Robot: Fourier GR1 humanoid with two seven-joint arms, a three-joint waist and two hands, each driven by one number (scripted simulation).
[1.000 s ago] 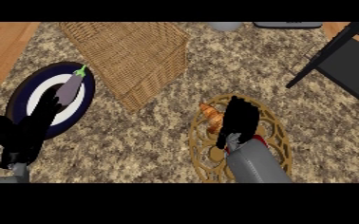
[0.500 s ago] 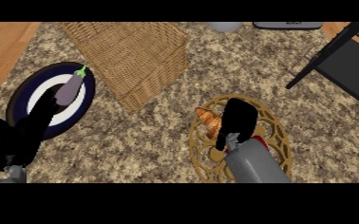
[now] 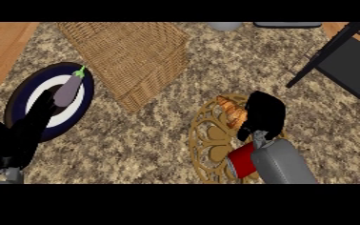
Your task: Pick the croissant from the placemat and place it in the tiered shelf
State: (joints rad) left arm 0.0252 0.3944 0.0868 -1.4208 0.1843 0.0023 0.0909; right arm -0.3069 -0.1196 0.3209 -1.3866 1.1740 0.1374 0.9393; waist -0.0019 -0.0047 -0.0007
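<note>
An eggplant (image 3: 69, 88) lies on a dark-rimmed plate (image 3: 85, 108) at the desk's (image 3: 141, 143) left, beside a woven basket (image 3: 134, 57).

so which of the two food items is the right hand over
The croissant on the round gold placemat; the right hand covers its right side. The eggplant lies far left on the plate.

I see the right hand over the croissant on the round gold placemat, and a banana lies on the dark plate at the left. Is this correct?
Not quite. The thing on the dark plate is an eggplant, purple with a green stem, not a banana. The head view shows it. The rest holds: the right hand is over the croissant on the round gold placemat.
</note>
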